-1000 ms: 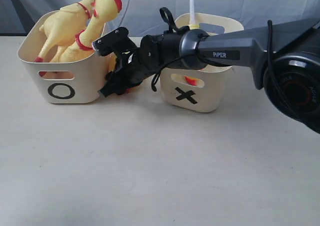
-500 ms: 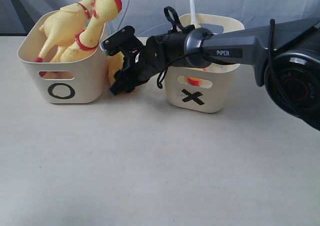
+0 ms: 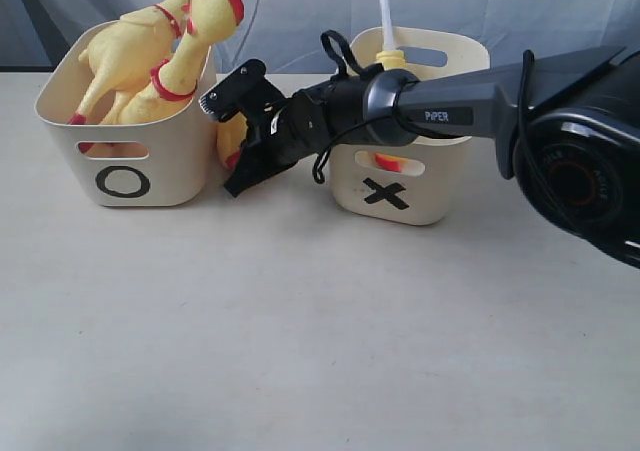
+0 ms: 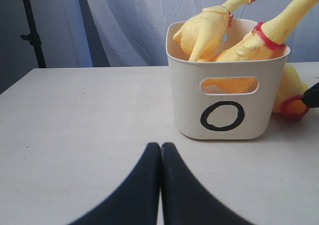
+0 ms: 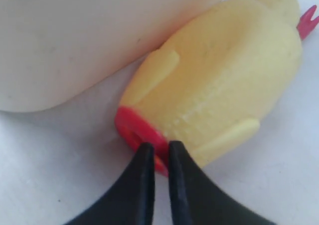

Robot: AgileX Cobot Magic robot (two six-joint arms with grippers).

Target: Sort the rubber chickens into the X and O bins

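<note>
1. In the exterior view, the right gripper (image 3: 222, 143) covers most of the chicken (image 3: 227, 128) lying between the O bin (image 3: 125, 161) and the X bin (image 3: 425, 186).
2. In the right wrist view, the part of the chicken past its red ring (image 5: 134, 130) is behind the fingers (image 5: 142, 185), and its feet run off the edge.
3. The X bin's contents are mostly hidden.
4. The left fingers (image 4: 144, 185) are cut off by the picture's edge.

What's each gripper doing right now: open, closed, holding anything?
Left gripper: closed, holding nothing.
Right gripper: nearly closed, holding nothing, in front of the red neck ring of the rubber chicken lying beside the O bin.
</note>
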